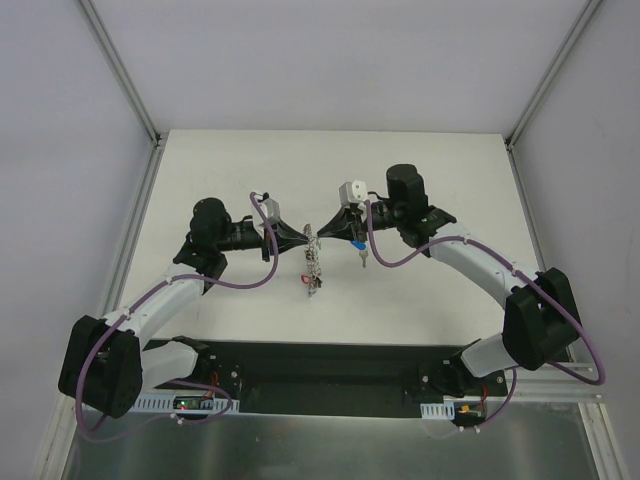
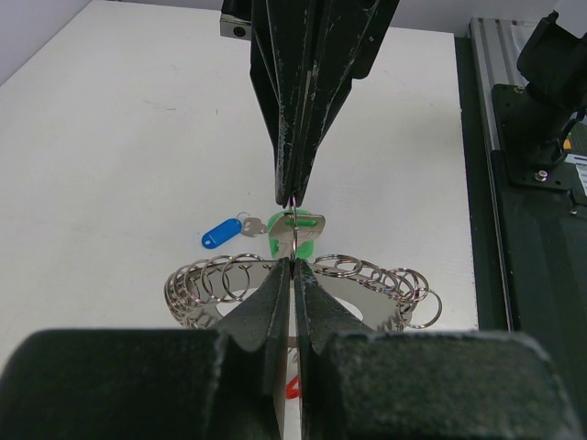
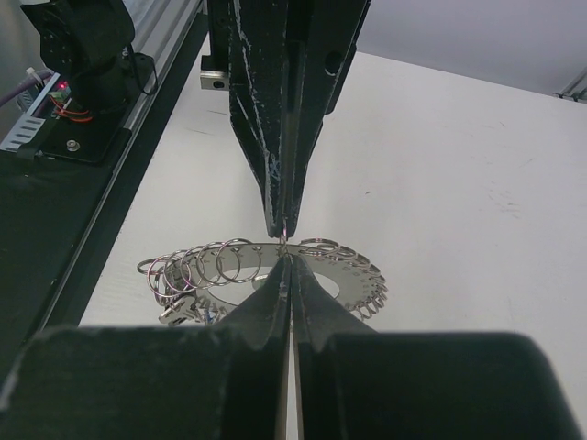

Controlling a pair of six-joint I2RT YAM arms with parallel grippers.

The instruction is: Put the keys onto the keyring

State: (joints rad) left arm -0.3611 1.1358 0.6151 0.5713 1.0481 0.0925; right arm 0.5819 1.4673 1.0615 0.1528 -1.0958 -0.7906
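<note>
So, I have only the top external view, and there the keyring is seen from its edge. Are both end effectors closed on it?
Observer: Both are shut. The left end effector and the right end effector meet tip to tip on one thin small ring at the rim of the keyring.
Operator: And the green key? I cannot find it here.
Observer: The green tag shows in the left wrist view, just behind that small ring. Whether it is threaded on, I cannot tell.
Operator: What else is on the rim?
Observer: Many small split rings fan out along it on both sides of the grip.
</note>
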